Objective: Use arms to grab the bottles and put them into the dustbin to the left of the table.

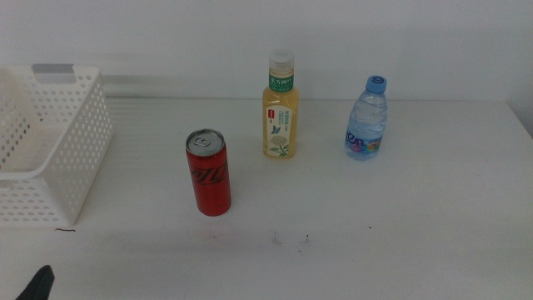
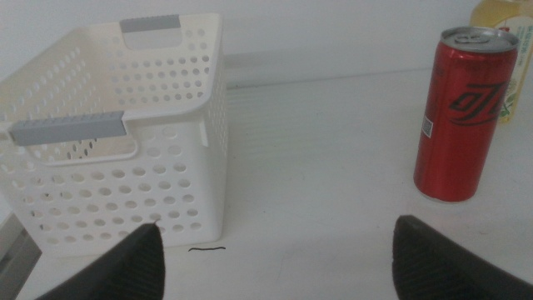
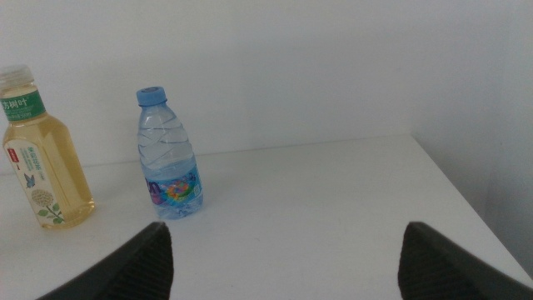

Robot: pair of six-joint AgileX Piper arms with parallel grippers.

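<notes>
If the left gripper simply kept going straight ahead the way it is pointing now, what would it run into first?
Probably nothing soon. The left gripper, jaws open, points at bare table between the dustbin and the red can. That gap looks free to the back wall, though depth is hard to judge.

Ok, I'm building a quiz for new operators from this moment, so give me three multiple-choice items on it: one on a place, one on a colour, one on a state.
1. Which drink stands nearest the dustbin?
A. the water bottle
B. the red can
C. the tea bottle

2. What colour is the water bottle's cap?
A. blue
B. white
C. green

3. How do the left gripper's jaws stand?
A. shut on the can
B. shut on nothing
C. open, holding nothing

Key:
1 B: in the middle view the red can stands closest to the dustbin, with the tea bottle and water bottle farther right.
2 A: its cap is blue.
3 C: the left gripper shows wide-apart jaws with bare table between; the right gripper likewise.
</notes>
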